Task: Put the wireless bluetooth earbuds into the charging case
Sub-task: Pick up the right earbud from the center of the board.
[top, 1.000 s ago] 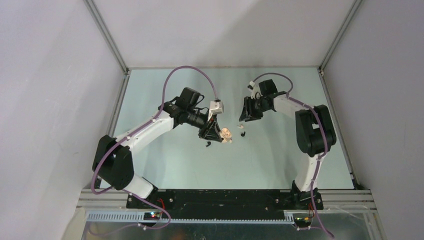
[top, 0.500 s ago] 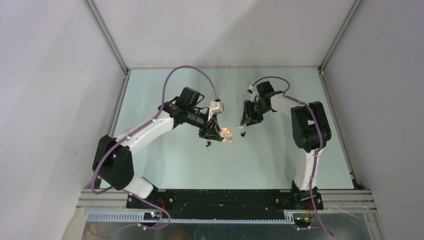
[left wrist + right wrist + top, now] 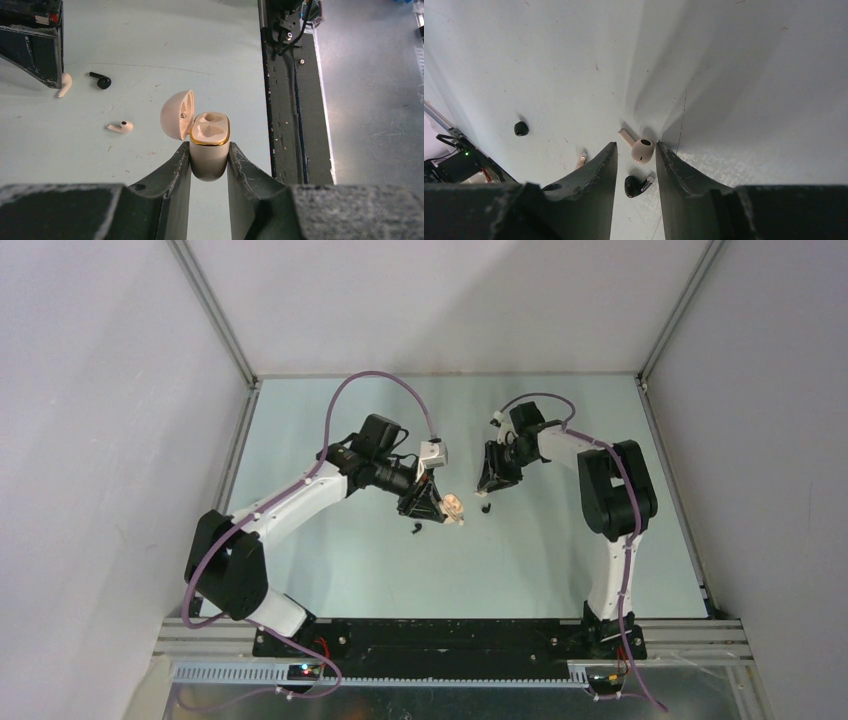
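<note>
While the left gripper has its two dark fingers pressed tight against the sides of the cream charging case, the case stands upright between them. Its gold-rimmed top shows two hollow seats, and its lid is swung open to one side. The case's rounded bottom is held well clear of the table. The right gripper points down at the table with its fingers part way apart, a clear gap between them and nothing in their grasp. One cream earbud lies on the surface in that gap, right at the tips, close to one finger and clear of the other. Just beside it, also framed by the gap in the right wrist view, lies a black earbud. The stem of a second cream earbud shows from behind the edge of one finger, and a second black earbud lies well apart from these three on the table. Seen from above, the two grippers face each other near the middle of the table, the left one with the case at its tips. The second black earbud lies just beside the left gripper on its near side, and the first black earbud lies near the right gripper's tips.
</note>
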Action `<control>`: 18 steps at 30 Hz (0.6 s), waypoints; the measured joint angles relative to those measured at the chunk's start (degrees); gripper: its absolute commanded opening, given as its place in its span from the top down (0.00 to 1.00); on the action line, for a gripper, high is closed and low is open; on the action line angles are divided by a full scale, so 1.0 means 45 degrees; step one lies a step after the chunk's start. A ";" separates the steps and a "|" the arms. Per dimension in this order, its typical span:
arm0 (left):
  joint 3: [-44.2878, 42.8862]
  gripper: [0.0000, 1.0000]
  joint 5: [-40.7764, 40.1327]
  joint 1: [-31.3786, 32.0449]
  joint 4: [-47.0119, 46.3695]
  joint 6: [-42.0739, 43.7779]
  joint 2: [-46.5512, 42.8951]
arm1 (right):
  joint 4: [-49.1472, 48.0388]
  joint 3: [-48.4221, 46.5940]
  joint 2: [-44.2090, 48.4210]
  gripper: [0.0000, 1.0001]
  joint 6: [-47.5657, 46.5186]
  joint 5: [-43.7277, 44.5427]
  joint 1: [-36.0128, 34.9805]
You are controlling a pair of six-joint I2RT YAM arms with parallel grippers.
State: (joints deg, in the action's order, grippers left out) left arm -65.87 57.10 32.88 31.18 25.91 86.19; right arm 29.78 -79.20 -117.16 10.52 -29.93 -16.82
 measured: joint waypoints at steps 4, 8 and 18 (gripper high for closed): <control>0.0000 1.00 -0.0005 0.0000 -0.0010 0.0000 0.0000 | 0.0063 -0.0063 -0.0083 0.62 0.0000 -0.0117 0.0005; 0.0000 1.00 -0.0010 0.0000 -0.0019 0.0000 0.0000 | 0.0117 -0.0073 -0.0087 0.62 0.0000 -0.0112 0.0015; 0.0005 1.00 -0.0112 0.0000 -0.0049 0.0000 -0.0005 | 0.0525 -0.0073 -0.0092 0.66 0.0010 -0.0185 0.0185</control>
State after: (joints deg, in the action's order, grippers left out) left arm -65.84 56.60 32.88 30.96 25.91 86.17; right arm 32.14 -79.53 -117.58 10.57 -30.76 -15.99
